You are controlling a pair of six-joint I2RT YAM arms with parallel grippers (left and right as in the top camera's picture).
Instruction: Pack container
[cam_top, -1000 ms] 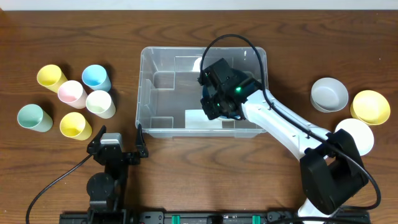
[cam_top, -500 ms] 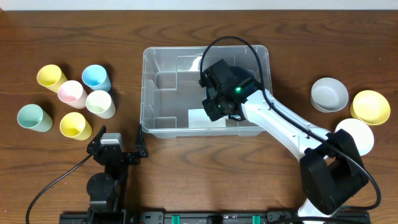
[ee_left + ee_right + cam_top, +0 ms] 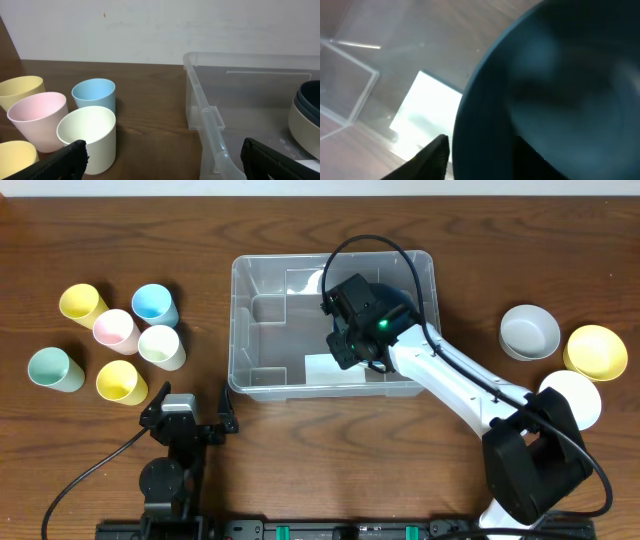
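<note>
Container (image 3: 238, 320) sits mid-table (image 3: 300, 220), long side across. The right arm (image 3: 450, 375) crosses its near right wall and blocks the overhead view of the right half. Right gripper (image 3: 350, 345) is inside, opening on a dark bowl (image 3: 545, 90) at the rim: one finger (image 3: 434, 156) is outside the rim, the other is hard to see. From the left wrist, the dark bowl sits over a pale bowl (image 3: 299, 132). One label (image 3: 320, 368) lies on the container floor.

Six cups (image 3: 115, 330) are clustered left, well apart from the container. Three bowls (image 3: 530, 332) are on the right, one partly under the arm's elbow.

Left gripper (image 3: 188, 395) is near the front edge, fingers apart, holding nothing.

The container's left half has open floor. Bare table lies on both sides of it.
</note>
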